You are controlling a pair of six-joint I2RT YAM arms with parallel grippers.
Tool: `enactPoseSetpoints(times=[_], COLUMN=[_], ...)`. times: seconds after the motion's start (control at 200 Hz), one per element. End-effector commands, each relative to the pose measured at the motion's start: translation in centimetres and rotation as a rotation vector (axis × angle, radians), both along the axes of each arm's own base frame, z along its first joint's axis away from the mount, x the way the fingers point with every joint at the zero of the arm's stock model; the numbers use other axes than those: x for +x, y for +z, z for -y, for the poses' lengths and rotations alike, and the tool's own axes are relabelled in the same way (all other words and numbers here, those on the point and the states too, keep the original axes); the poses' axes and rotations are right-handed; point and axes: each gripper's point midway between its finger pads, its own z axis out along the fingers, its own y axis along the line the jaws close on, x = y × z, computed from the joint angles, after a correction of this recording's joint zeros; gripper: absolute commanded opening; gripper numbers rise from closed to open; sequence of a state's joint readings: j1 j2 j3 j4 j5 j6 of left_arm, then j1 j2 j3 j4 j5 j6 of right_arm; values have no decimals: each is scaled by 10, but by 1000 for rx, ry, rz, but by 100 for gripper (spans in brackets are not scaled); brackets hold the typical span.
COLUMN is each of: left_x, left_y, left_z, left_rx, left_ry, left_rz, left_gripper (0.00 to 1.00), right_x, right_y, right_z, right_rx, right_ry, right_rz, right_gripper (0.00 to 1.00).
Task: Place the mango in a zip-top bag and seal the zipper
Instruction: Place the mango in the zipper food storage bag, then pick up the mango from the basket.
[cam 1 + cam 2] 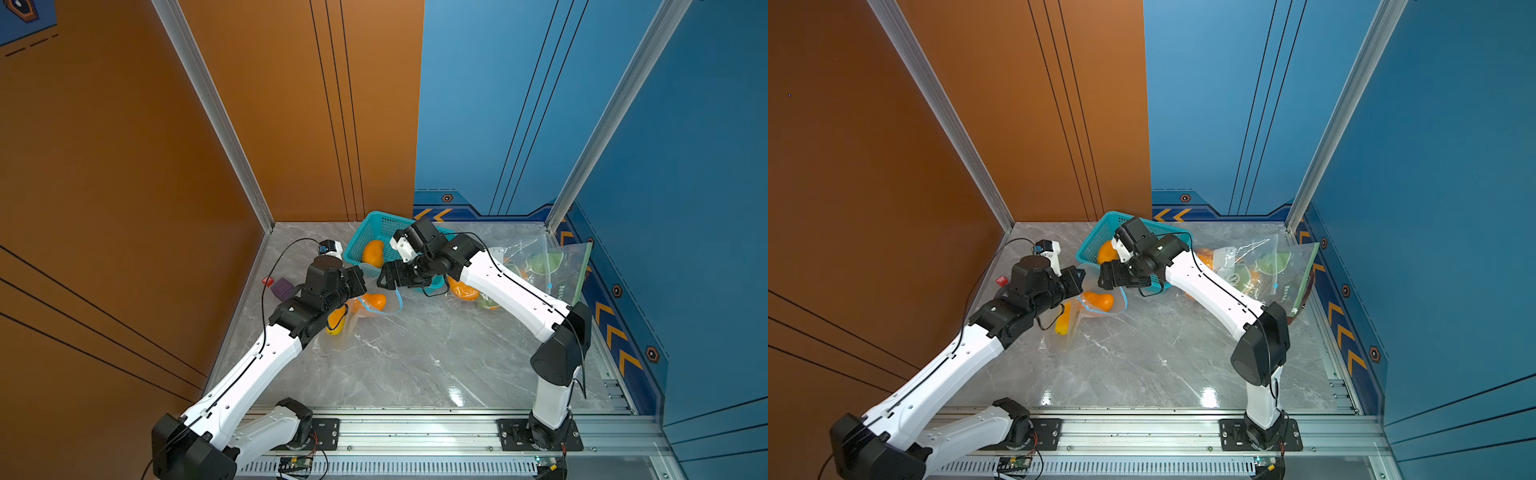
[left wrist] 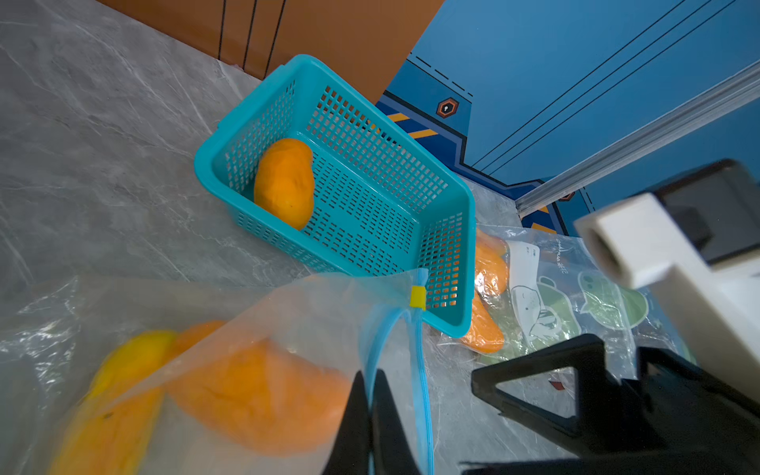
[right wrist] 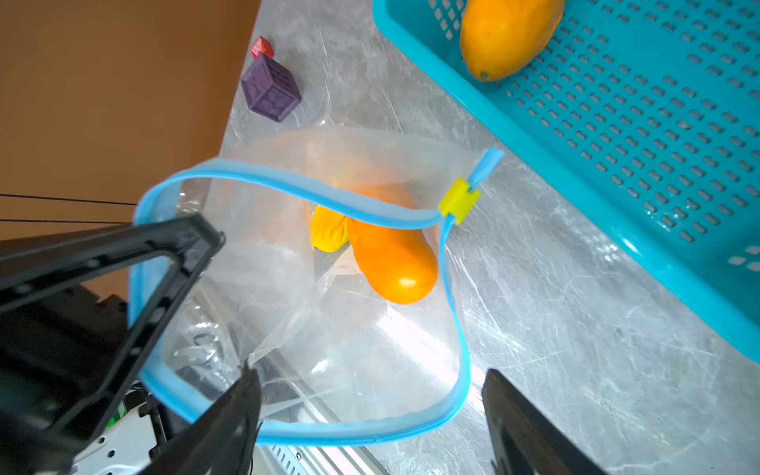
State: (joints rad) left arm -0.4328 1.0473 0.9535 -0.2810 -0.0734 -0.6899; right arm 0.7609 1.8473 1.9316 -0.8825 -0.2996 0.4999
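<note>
**Mango bagged, zipper not yet run**

Read the table (image 1: pixel 415 365) as a clock face with twelve at the back wall. The basket (image 2: pixel 452 181) stands at twelve with one spare fruit (image 2: pixel 283 181) inside. A heap of filled bags (image 1: pixel 536 266) lies at two.

The bag (image 3: pixel 370 156) lies at nine with its mouth gaping. The left gripper (image 2: pixel 370 395) is pinched tight on the blue rim (image 3: pixel 246 181) at the end farthest from the basket. I judge this keeps the opening lifted and anchors it for the zip. The right gripper (image 1: pixel 384 277) hangs just over the mouth on the basket side, its jaws spread wide with nothing between them (a let-go pose, by the look of it).

The mango (image 3: pixel 390 263) lies deep inside the bag, touching a yellower fruit (image 3: pixel 329 230) and well clear of the rim. The slider (image 3: pixel 459 201) sits at the zipper end nearest the basket, opposite the left grip, so the whole track is unsealed. Sealing remains, and the empty right gripper looks best placed to take the slider.
</note>
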Motion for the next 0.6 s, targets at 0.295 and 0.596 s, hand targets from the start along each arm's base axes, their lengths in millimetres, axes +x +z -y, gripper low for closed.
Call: enactPoseSetpoints(times=[0.295,0.596], left_x=[6,5], left_y=[17,16], left_z=[-86,-117], left_rx=[133,133], left_ry=[368,454], left_rz=[93,95], left_gripper=[0,0], right_x=[115,198], right_y=[10,-88], right_z=[39,-7], right_rx=[-102,-121], right_ry=[-292,-319], right_rz=[204,173], right_gripper=[84,83])
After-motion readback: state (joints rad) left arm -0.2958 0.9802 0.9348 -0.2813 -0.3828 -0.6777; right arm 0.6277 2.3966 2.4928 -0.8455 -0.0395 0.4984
